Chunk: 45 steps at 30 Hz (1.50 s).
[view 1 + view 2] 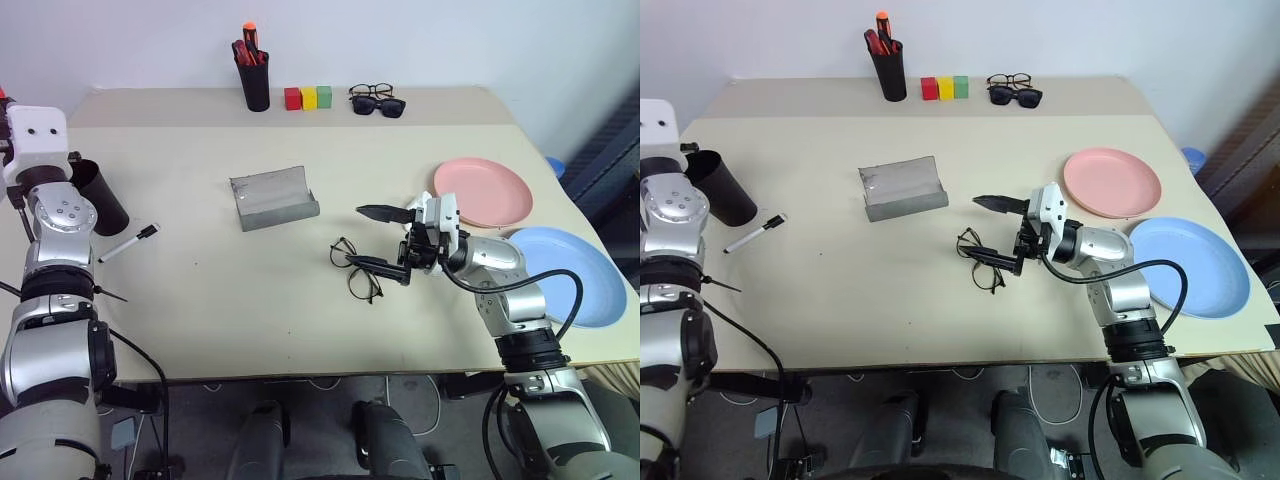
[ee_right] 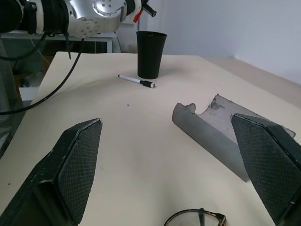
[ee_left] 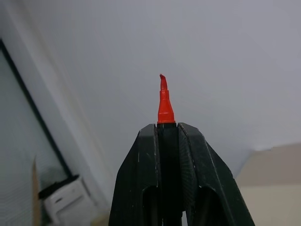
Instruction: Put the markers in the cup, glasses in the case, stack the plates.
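My left gripper (image 3: 167, 128) is shut on the black marker, whose red-orange tip (image 3: 163, 106) sticks out past the fingers; it is raised near the black cup (image 1: 100, 196) at the table's left edge. The white marker with a black cap (image 1: 130, 242) lies on the table beside the cup. The wire-framed glasses (image 1: 357, 268) lie mid-table. My right gripper (image 1: 355, 237) hovers open over them, pointing left, one finger above the frame. Behind the glasses the grey case (image 1: 272, 198) lies open. The pink plate (image 1: 483, 192) and the blue plate (image 1: 570, 275) lie side by side at the right.
At the back edge stand a black pen holder (image 1: 255, 82) with red-and-black markers, three coloured blocks (image 1: 308, 97) and two pairs of dark glasses (image 1: 378, 101). The blue plate reaches close to the table's right edge.
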Available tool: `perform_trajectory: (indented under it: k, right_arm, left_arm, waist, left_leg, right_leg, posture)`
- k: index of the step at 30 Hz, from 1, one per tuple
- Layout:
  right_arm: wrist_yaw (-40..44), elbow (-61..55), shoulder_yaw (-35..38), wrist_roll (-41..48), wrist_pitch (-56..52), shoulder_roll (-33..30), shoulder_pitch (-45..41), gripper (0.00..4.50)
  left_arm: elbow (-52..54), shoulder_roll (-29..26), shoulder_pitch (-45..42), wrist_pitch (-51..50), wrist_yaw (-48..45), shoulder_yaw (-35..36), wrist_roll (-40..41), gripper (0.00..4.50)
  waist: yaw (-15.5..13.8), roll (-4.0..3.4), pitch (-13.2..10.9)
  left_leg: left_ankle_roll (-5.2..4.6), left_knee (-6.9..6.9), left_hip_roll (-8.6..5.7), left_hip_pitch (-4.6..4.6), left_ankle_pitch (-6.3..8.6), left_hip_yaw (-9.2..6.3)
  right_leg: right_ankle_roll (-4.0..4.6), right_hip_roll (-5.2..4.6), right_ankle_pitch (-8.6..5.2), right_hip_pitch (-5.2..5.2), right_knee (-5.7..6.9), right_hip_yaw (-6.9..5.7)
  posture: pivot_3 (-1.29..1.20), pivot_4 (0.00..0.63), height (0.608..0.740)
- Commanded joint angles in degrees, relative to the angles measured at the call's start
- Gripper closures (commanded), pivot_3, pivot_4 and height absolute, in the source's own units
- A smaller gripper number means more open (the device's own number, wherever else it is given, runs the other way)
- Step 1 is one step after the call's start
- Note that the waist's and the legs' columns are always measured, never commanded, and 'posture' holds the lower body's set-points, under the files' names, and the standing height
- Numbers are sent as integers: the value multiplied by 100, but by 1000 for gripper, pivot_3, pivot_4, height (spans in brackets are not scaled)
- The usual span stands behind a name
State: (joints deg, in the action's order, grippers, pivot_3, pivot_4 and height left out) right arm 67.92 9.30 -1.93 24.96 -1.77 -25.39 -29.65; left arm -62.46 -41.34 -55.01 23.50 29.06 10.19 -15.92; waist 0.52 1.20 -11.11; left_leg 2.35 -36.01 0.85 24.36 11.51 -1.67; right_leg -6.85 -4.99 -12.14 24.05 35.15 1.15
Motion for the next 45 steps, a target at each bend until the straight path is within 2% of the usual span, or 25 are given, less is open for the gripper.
perform_trajectory:
  k: [1,7,25,32,33,37,39,42,45]
  right_arm:
    - [-9,-210,160,84,39,-70,-12,0]
    - [-60,-334,189,105,-37,-124,43,0]
    - [-142,-402,178,109,-148,-92,21,0]
    - [-169,-352,183,89,-118,-72,-10,0]
    - [-176,-351,184,88,-117,-71,-12,0]
    - [-230,-369,191,79,-119,-76,-8,0]
    - [-253,-404,207,85,-140,-104,14,0]
    - [-277,-416,215,81,-147,-127,34,0]
    - [-327,-406,210,66,-138,-101,30,0]
  left_arm:
    - [-176,24,-305,224,171,-134,-51,4488]
    - [-367,83,-365,324,209,-240,-19,4488]
    - [-396,319,241,658,429,-436,19,4488]
    - [-224,443,332,957,165,-273,356,1195]
    - [-148,481,335,1034,58,-228,454,1195]
    - [967,757,522,1029,-1137,-171,1058,1195]
    - [2347,680,917,-46,-2648,-446,1580,1195]
    - [4229,111,1623,-1736,-4546,-765,2166,1195]
    - [5015,-754,1919,-3297,-6023,-739,2688,1195]
  waist:
    - [8,0,0]
    - [41,0,0]
    - [18,2,0]
    - [18,2,0]
    - [18,2,0]
    - [2,2,0]
    - [12,2,0]
    - [76,-1,-1]
    - [174,-2,-2]
  left_leg:
    - [0,0,0,0,0,1]
    - [1,4,1,-1,0,1]
    - [1,2,1,1,-1,3]
    - [1,2,1,1,-1,3]
    - [1,2,1,1,-1,3]
    - [3,0,0,3,-1,3]
    - [4,0,0,5,-2,3]
    - [5,6,1,3,-2,5]
    - [4,10,6,0,-2,3]
  right_leg:
    - [0,0,0,0,-1,1]
    - [-1,1,0,4,3,1]
    - [-1,0,1,5,4,1]
    - [-1,0,1,5,4,1]
    - [-1,0,1,5,4,1]
    - [-1,-1,1,5,3,1]
    - [0,-1,2,5,1,1]
    - [2,-1,1,7,3,5]
    - [5,6,0,15,13,7]
  posture:
    - [0,150,740]
    - [0,150,740]
    - [0,150,740]
    - [0,150,740]
    - [0,150,740]
    - [0,150,740]
    - [0,150,740]
    - [0,150,740]
    - [0,150,740]
